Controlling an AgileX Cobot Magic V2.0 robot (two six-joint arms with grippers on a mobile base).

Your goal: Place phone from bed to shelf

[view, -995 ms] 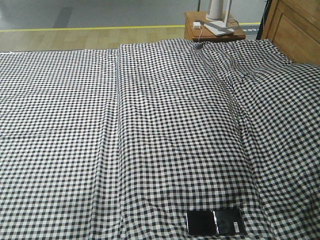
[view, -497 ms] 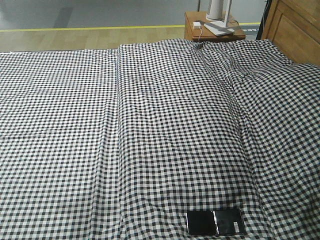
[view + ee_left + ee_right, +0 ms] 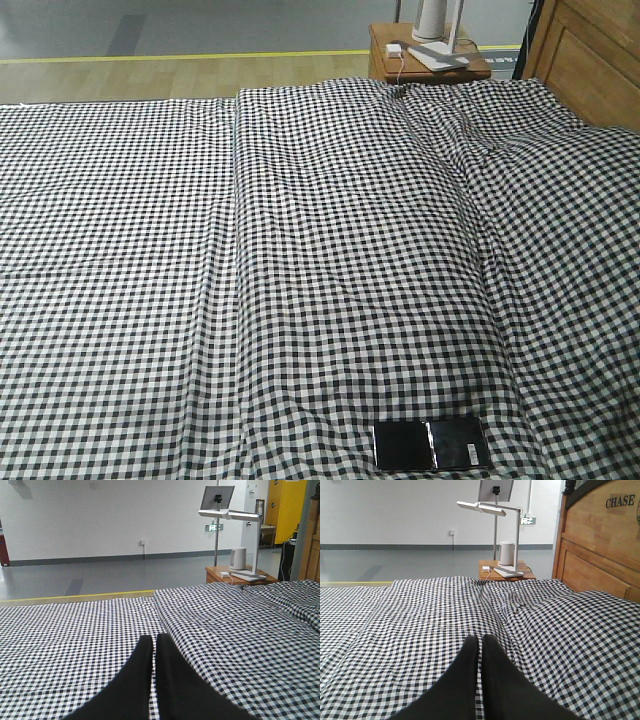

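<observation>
The glossy black phone point(image 3: 431, 444) lies flat and unfolded on the gingham-covered bed point(image 3: 300, 250), near the front edge, right of centre, in the front-facing view. No gripper shows in that view. In the left wrist view my left gripper point(image 3: 154, 637) is shut with nothing in it, its black fingers just above the bed point(image 3: 225, 630). My right gripper point(image 3: 481, 638) is likewise shut and empty above the bed point(image 3: 420, 610). The phone shows in neither wrist view. The shelf is out of view.
A brown wooden headboard point(image 3: 590, 60) rises at the bed's right end, also seen as the headboard point(image 3: 600, 550). An orange-brown nightstand point(image 3: 425, 62) with a white lamp point(image 3: 485, 507) and white cylinder point(image 3: 506, 553) stands beyond the bed. Grey floor with a yellow line point(image 3: 180, 57) lies behind.
</observation>
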